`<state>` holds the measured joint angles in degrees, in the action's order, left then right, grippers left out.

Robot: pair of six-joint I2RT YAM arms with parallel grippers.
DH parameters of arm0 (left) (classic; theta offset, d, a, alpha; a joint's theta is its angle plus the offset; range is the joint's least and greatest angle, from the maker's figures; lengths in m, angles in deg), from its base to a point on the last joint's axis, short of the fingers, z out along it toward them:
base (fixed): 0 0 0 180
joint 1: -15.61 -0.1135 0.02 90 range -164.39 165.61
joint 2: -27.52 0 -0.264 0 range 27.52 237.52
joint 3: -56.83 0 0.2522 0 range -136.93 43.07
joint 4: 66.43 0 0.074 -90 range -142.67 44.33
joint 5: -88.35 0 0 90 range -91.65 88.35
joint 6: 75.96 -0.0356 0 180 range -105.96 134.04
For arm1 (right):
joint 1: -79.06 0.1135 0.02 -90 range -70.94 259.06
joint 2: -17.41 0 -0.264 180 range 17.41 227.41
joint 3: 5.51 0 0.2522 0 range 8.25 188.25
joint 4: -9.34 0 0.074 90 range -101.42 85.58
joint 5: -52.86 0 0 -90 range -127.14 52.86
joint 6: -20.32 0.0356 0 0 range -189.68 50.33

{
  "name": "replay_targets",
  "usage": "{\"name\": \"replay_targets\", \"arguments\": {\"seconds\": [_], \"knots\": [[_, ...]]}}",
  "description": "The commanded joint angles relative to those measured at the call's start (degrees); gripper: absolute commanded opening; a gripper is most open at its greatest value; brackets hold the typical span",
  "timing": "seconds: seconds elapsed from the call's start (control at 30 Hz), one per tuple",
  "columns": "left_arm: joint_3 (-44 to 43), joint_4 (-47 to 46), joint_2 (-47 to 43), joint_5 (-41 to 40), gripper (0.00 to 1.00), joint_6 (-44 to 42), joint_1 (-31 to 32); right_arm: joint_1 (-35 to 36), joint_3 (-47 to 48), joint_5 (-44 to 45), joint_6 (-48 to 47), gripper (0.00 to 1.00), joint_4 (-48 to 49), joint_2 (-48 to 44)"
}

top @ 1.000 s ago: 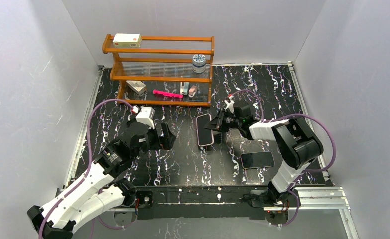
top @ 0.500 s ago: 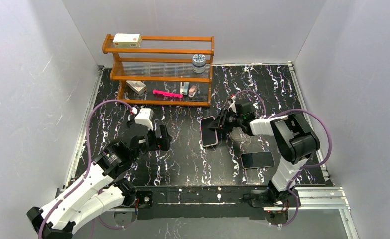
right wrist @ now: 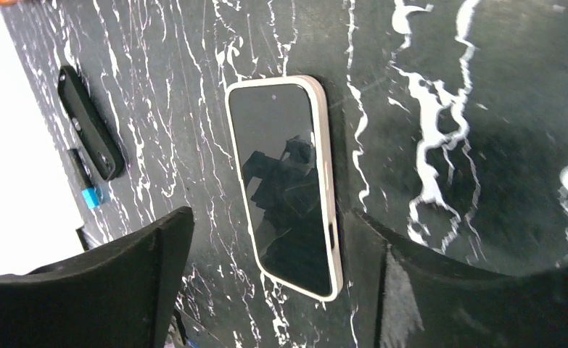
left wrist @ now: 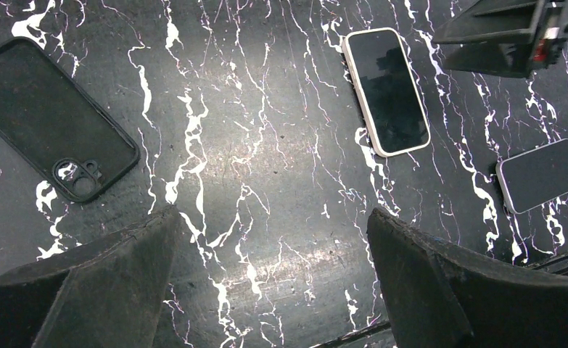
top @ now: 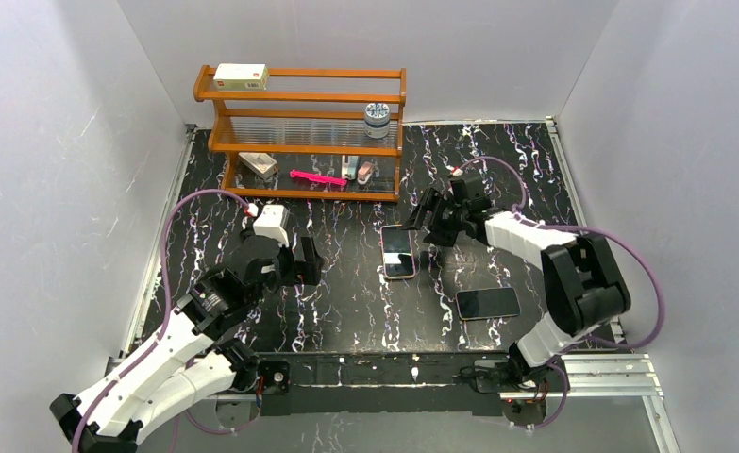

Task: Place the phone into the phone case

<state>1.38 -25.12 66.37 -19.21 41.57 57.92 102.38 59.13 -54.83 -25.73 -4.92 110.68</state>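
Note:
The phone [top: 487, 303], with a dark screen and a silvery edge, lies flat at the table's front right; it also shows in the left wrist view [left wrist: 540, 175]. The black phone case [left wrist: 48, 119] lies flat at the left, inside up; the right wrist view shows it edge-on [right wrist: 91, 134]. A second phone [top: 397, 251] with a pinkish rim lies screen up mid-table. My right gripper [top: 426, 225] is open above and to the right of its far end. My left gripper [left wrist: 272, 212] hangs open above bare table, holding nothing [top: 304, 260].
A wooden rack [top: 299, 132] stands at the back left with a box, a jar and a pink item on its shelves. White walls close the table on three sides. A metal rail [top: 592, 363] runs along the front edge.
My right gripper has opened and let go of the pink-rimmed phone, which now lies flat, slightly further right. The right arm drew back to the right. The left arm barely moved.

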Motion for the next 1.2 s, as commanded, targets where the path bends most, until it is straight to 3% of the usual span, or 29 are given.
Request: {"name": "replay_targets", "arguments": {"seconds": [0.0, 0.1, 0.33, 0.53, 0.9, 1.17], "knots": [[0.05, 1.29, -1.0, -1.94, 0.98, -0.71, -0.2, -0.26, 3.33, 8.37, 2.51, 0.89, -14.44, -6.3], [-0.14, 1.65, -1.15, -2.01, 0.98, -0.72, -0.21, -0.2, 2.99, 12.79, 5.75, 0.99, -21.33, -11.52], [-0.13, 1.7, -1.92, -2.39, 0.98, -0.72, -0.21, -0.47, 1.65, 27.98, 22.3, 0.99, -42.44, -19.44], [-0.14, 1.8, -2.58, -2.45, 0.98, -0.72, -0.2, -1.68, 0.25, 31.22, 33.86, 0.99, -56.44, -19.09], [-0.03, 2.05, -4.19, -2.83, 0.98, -0.63, -0.25, -5.13, -4.44, 32.58, 40.54, 0.99, -61.96, -22.79], [0.02, 2.07, -4.65, -2.87, 0.98, -0.63, -0.23, -6.81, -8.06, 32.12, 39.79, 0.99, -58.15, -24.9]]}}
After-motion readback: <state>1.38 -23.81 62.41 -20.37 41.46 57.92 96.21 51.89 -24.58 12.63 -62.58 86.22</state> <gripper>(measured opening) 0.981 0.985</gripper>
